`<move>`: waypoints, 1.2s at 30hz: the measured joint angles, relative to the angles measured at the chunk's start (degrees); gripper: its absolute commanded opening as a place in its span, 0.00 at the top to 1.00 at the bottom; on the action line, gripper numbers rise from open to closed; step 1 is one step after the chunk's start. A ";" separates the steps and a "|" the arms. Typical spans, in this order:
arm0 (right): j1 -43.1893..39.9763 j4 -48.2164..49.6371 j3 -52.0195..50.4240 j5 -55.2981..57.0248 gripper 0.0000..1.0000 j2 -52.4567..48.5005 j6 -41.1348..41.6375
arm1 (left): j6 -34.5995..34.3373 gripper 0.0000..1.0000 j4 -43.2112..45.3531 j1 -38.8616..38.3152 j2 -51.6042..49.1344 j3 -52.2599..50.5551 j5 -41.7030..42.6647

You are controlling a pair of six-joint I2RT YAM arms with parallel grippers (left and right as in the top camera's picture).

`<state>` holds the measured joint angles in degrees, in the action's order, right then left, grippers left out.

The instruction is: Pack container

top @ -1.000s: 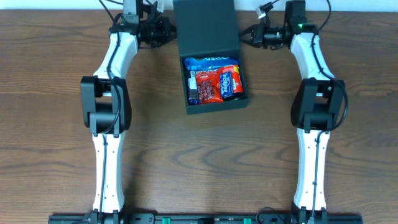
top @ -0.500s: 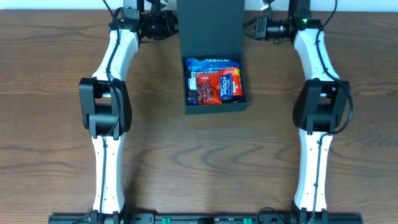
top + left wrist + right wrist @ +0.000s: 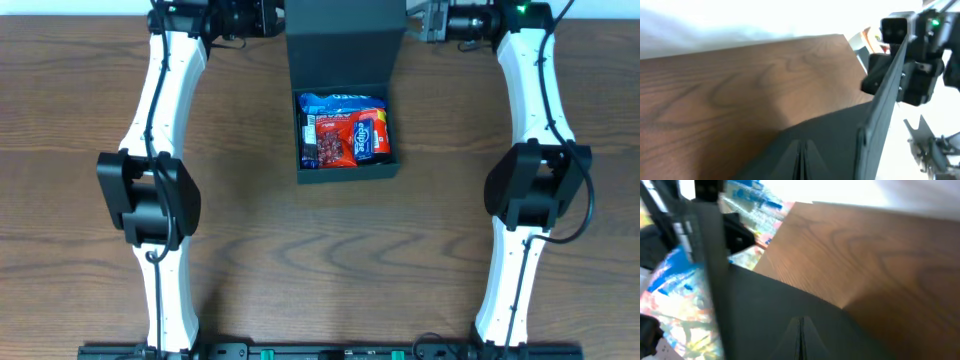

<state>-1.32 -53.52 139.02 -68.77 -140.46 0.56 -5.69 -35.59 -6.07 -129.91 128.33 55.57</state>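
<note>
The dark teal-black container (image 3: pixel 346 172) stands open at the middle back of the table, holding several snack packets (image 3: pixel 345 135) in red and blue. Its flap lid (image 3: pixel 345 45) is raised towards upright at the far side. My left gripper (image 3: pixel 272 18) is shut, its fingertips together against the lid's left edge; in the left wrist view the tips (image 3: pixel 801 160) lie on the dark lid (image 3: pixel 840 135). My right gripper (image 3: pixel 422 20) is shut at the lid's right edge; in the right wrist view its tips (image 3: pixel 801 337) lie on the lid (image 3: pixel 755 310).
Wooden table (image 3: pixel 320 260) all round the box. The table's far edge runs just behind the lid and both grippers. The right arm's wrist (image 3: pixel 910 65) shows past the lid edge in the left wrist view. Colourful clutter (image 3: pixel 670 305) lies beyond the table.
Both arms have moved towards the table's far edge and apart. The lid has swung up from lying back flat to a steeper, raised pose. The box base and packets have not moved.
</note>
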 measured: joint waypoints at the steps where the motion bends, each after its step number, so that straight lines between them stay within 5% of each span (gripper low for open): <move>1: 0.00 -2.36 0.00 1.14 0.98 0.02 -1.25 | 1.14 0.94 -1.51 0.00 0.22 0.02 -0.04; 15: 1.36 -16.55 0.00 16.02 0.98 4.74 -14.01 | 12.90 0.94 -16.63 -3.69 0.33 0.04 -4.92; 25: 1.36 -21.46 0.00 31.56 0.98 8.76 -11.98 | 15.21 0.94 -18.95 -4.63 0.37 0.04 -9.64; 36: 1.40 -35.95 0.00 43.01 0.98 19.61 -10.49 | 31.28 0.94 -36.13 -11.54 0.39 0.07 -15.96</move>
<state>0.08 -89.47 139.02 -25.76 -120.86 -9.93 25.58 -71.72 -17.61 -129.51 128.40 39.62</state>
